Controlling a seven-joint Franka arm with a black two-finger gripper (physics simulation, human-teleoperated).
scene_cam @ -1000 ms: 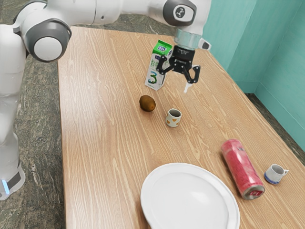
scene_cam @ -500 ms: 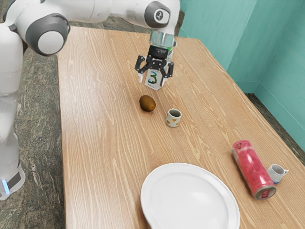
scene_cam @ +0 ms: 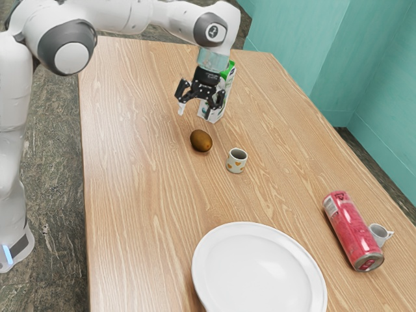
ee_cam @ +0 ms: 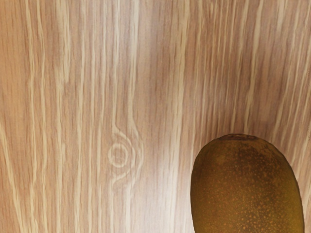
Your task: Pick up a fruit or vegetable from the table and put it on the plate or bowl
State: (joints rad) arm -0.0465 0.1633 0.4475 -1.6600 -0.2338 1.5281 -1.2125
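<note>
Exterior view has the hand (scene_cam: 199, 103) hanging empty and wide open, above the kiwi (scene_cam: 201, 140) and in front of the carton (scene_cam: 214, 114), seemingly lining up a grasp; the kiwi lies on the worktop (scene_cam: 136, 195), well apart from the plate (scene_cam: 259, 270), a cup (scene_cam: 236, 160) just beside

A brown, fuzzy kiwi (scene_cam: 201, 140) lies on its side on the tabletop (scene_cam: 143, 195), well apart from the round white plate (scene_cam: 259, 270) nearer the camera.
</note>
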